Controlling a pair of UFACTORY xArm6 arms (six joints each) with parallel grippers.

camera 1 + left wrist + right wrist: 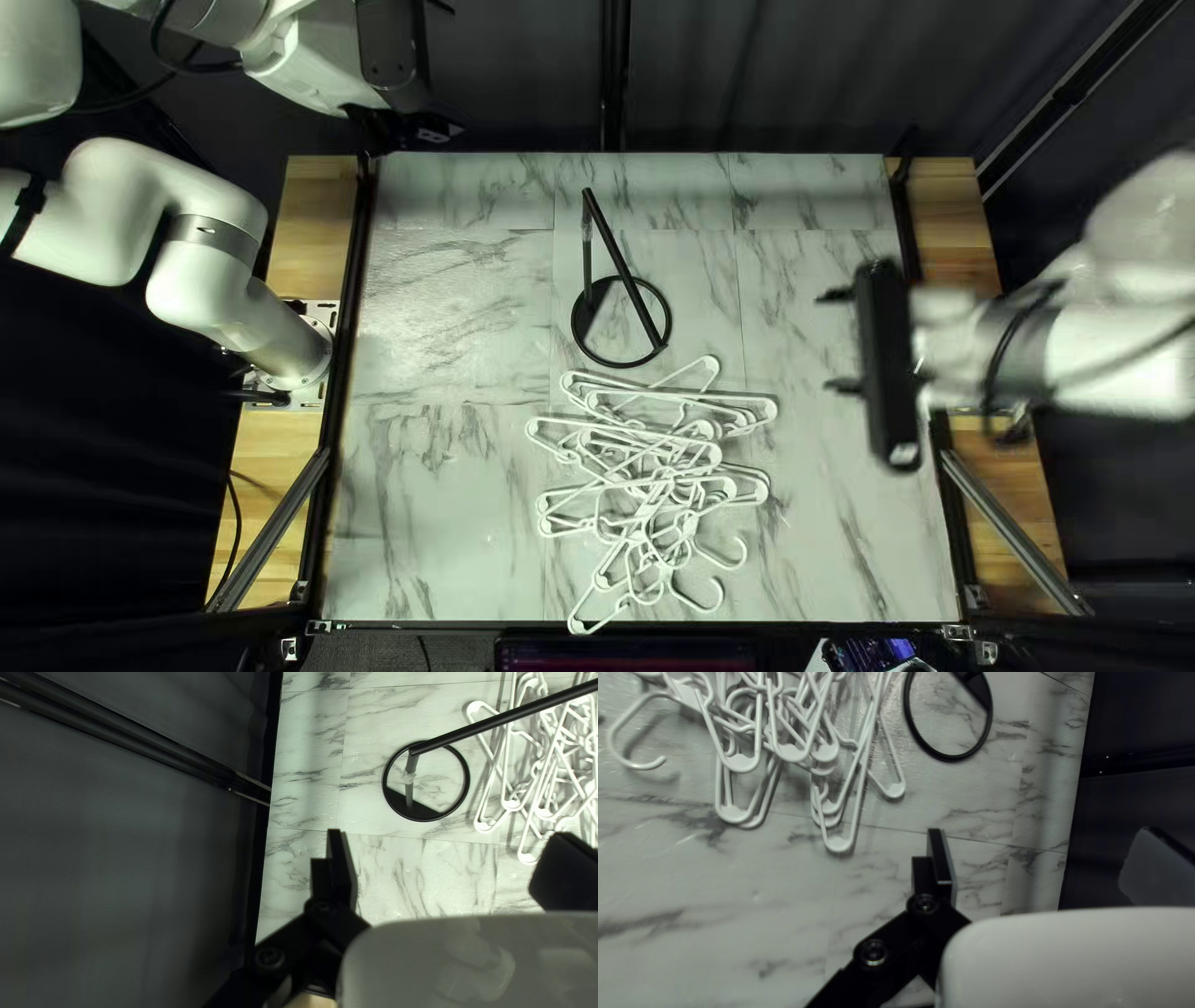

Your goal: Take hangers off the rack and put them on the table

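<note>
Lying tangled on the white marbled bench [436, 510], beside the bare, ring-based black metal rack [624, 269], the white plastic hangers [647, 479] sit nearer the right arm [1108, 361] than the left arm [318, 69]; both arms' jaws are spread, holding nothing.

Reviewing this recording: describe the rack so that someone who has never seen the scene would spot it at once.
Start from the pale marbled table and find the tangled heap of white hangers. Just beyond it, toward the dark curtain, stands the rack. Unlike the white hangers, it is black, with a ring-shaped base, a post and one long bar.
</note>
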